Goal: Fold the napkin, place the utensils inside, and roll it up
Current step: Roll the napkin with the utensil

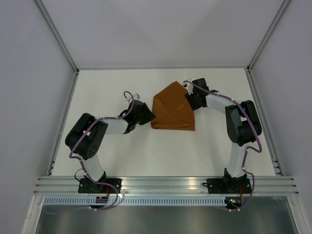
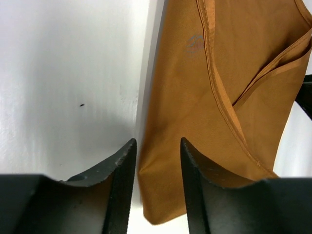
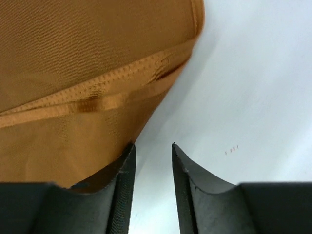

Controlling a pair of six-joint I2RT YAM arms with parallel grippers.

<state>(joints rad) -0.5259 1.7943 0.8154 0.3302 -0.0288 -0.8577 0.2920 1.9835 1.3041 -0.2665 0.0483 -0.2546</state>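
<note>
The rust-orange napkin [image 1: 173, 109] lies folded into a rough wedge on the white table, its flaps overlapping. My left gripper [image 1: 149, 116] is at its left edge. In the left wrist view the gripper [image 2: 158, 141] is open, and the lower left edge of the napkin [image 2: 195, 97] lies between the fingers. My right gripper [image 1: 191, 100] is at the napkin's upper right edge. In the right wrist view it [image 3: 152, 145] is open, its left finger [image 3: 124, 170] at the hemmed border of the napkin [image 3: 73, 48] and bare table in the gap. The knife is not in view.
The white table [image 1: 146, 151] is bounded by grey walls and metal frame posts at the back corners. An aluminium rail [image 1: 165, 184] runs along the near edge, where both arm bases are bolted.
</note>
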